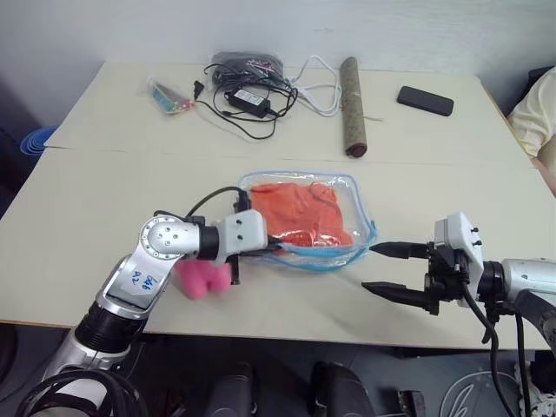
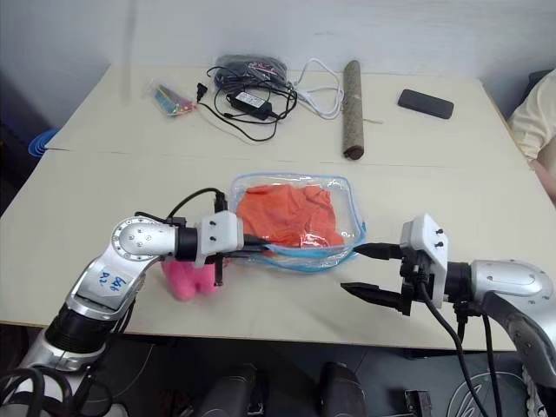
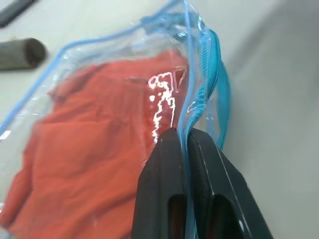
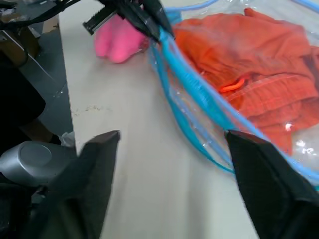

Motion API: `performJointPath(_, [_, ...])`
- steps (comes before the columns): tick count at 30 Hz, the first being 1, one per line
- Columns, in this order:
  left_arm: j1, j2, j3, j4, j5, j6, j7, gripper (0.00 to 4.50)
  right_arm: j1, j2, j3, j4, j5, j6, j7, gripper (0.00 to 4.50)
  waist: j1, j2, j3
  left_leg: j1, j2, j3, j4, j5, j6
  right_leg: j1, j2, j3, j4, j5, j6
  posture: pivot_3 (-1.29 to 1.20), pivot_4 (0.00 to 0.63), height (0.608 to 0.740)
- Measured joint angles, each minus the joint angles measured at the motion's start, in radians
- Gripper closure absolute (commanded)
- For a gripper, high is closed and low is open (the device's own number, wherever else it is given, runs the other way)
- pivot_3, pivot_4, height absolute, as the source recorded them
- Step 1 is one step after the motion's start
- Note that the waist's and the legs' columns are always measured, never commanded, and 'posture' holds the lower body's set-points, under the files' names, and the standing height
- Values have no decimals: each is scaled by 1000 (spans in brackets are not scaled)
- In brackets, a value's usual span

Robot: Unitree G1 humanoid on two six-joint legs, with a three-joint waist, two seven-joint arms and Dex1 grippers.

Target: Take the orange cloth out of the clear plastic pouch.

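1. The left gripper (image 3: 185, 142) is pinching the blue-trimmed edge of the clear plastic pouch (image 1: 356, 195), its two black fingers closed tight with just the thin rim of plastic running between them. Both layers may be caught; if so, lifting is going to drag the whole pouch along rather than part its mouth.

2. The orange cloth (image 1: 300, 213) is lying bunched inside the pouch, which is sitting flat on the table (image 1: 104, 200) between the two arms, mouth side towards the robot. Nothing is gripping the cloth yet.

3. The right gripper (image 1: 389, 269) is hovering just beside the pouch's near right corner, fingers standing well apart and holding nothing. One fingertip is almost touching the blue trim; a slightly misjudged approach is likely to shove the pouch sideways and twist it out of the left pinch.

4. The plastic looks slick and glossy, so the left hold could be slipping under any sharp tug.

5. If the right fingers are closing on plastic and cloth together, the cloth is coming nowhere; they need to get inside the opening first.

6. The pink plush toy (image 1: 201, 278) is sitting right under the left wrist, and a sweeping move may be knocking it off the near edge.
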State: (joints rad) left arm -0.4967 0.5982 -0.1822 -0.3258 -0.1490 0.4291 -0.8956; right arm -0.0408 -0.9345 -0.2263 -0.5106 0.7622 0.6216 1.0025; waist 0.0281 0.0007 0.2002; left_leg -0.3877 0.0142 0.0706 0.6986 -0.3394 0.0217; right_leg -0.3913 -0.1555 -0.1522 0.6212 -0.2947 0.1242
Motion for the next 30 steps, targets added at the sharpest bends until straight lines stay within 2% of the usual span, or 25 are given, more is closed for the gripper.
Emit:
performJointPath(5, [21, -48, 49, -39, -53, 99, 69, 4257, -40, 16, 123, -14, -145, -112, 4, 3581, -1, 0, 0, 0, 0, 0, 0, 0, 0, 0, 0, 0, 0, 0, 0, 0, 150, 740])
performJointPath(7, [32, -63, 53, -58, -65, 128, 92, 4257, -94, 54, 197, -9, -248, -180, -28, 4271, -2, 0, 0, 0, 0, 0, 0, 0, 0, 0, 0, 0, 0, 0, 0, 0, 150, 740])
performJointPath(8, [35, -70, 50, -62, -66, 134, 99, 4257, -127, 84, 241, 2, -321, -228, -59, 4473, -2, 0, 0, 0, -1, 0, 0, 0, 0, 0, 0, 0, 1, 0, 0, 0, 150, 740])
performJointPath(12, [40, -74, 42, -71, -66, 140, 118, 4257, -197, 150, 371, 67, -556, -368, -148, 4473, -2, 0, 0, 0, -1, 0, 0, 0, -1, -1, 0, 0, 0, 0, 0, 0, 150, 740])
performJointPath(16, [41, -79, 37, -83, -66, 153, 136, 4257, -238, 224, 446, 138, -712, -448, -233, 4473, -1, 0, 0, 0, -1, 0, 0, 0, -1, 0, 0, 0, 0, 0, 0, 0, 150, 740])
performJointPath(19, [40, -86, 31, -94, -71, 162, 143, 4257, -256, 250, 465, 190, -815, -496, -295, 3941, -3, 0, 0, 0, -1, 1, 0, 0, -1, 0, 0, 0, 0, 0, 0, 0, 150, 740])
performJointPath(21, [40, -87, 28, -94, -75, 167, 145, 4257, -259, 256, 476, 214, -870, -534, -327, 3403, -3, 0, 0, 0, -1, 1, 0, 0, -1, -1, 0, 0, 0, 0, 0, 0, 150, 740])
performJointPath(26, [31, -94, 24, -100, -87, 181, 153, 4257, -266, 290, 510, 274, -1041, -631, -429, 1778, -5, 0, 0, 0, -1, 1, 0, 0, -1, -1, 0, 1, 0, 0, 0, 0, 150, 740])
performJointPath(30, [27, -99, 24, -102, -97, 191, 156, 4257, -269, 297, 527, 313, -1123, -682, -462, 1778, -5, 0, 0, 0, -1, 1, 0, 0, -1, -1, 0, 1, 0, 0, 0, 0, 150, 740])
